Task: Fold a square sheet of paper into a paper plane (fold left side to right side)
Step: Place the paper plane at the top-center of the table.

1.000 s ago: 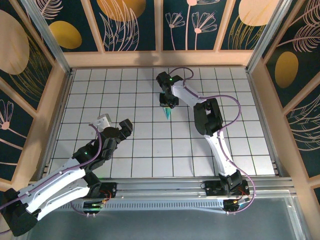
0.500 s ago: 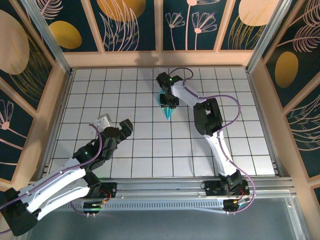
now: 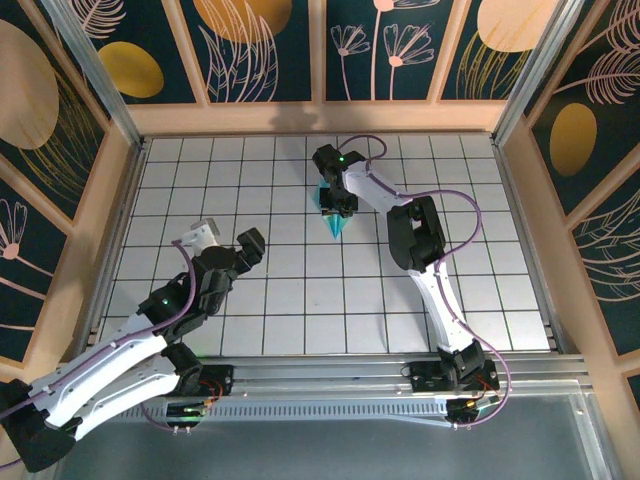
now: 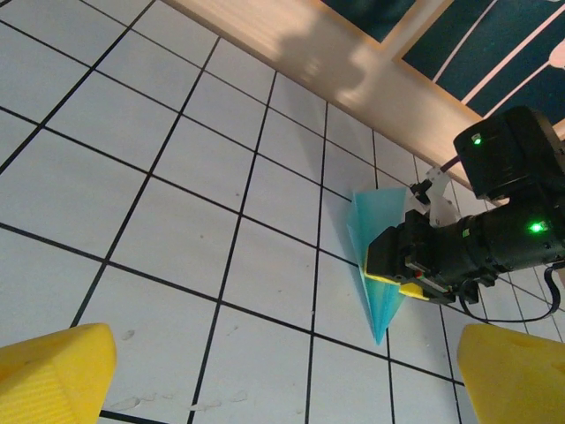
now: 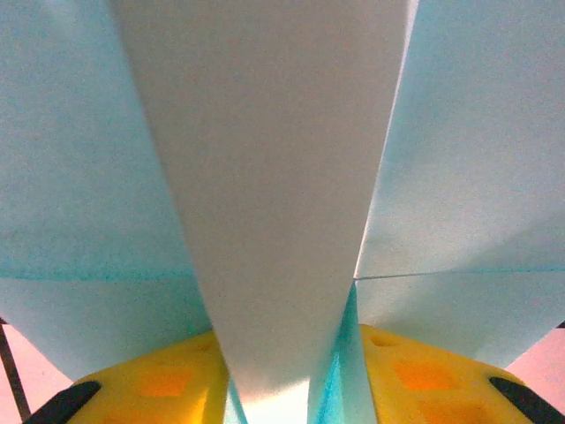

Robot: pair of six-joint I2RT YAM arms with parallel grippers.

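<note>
Straddling the paper plane point(image 4: 371, 212), right gripper point(image 5: 291, 362) fingers half apart, can't tell if pinching; left gripper point(image 4: 282, 380) spread wide, holding nothing

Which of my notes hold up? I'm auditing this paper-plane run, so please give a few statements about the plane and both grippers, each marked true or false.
1. The left gripper is open and holds nothing. True.
2. The right gripper's fingers stand on either side of the paper plane's middle fold. True.
3. The paper is a flat, unfolded square. False: it is creased into a pointed dart.
4. The plane's point faces the far wall. False: it points toward the tiled table's near edge.
5. The plane lies right beside the left gripper. False: it sits apart from it, at the right gripper.
</note>
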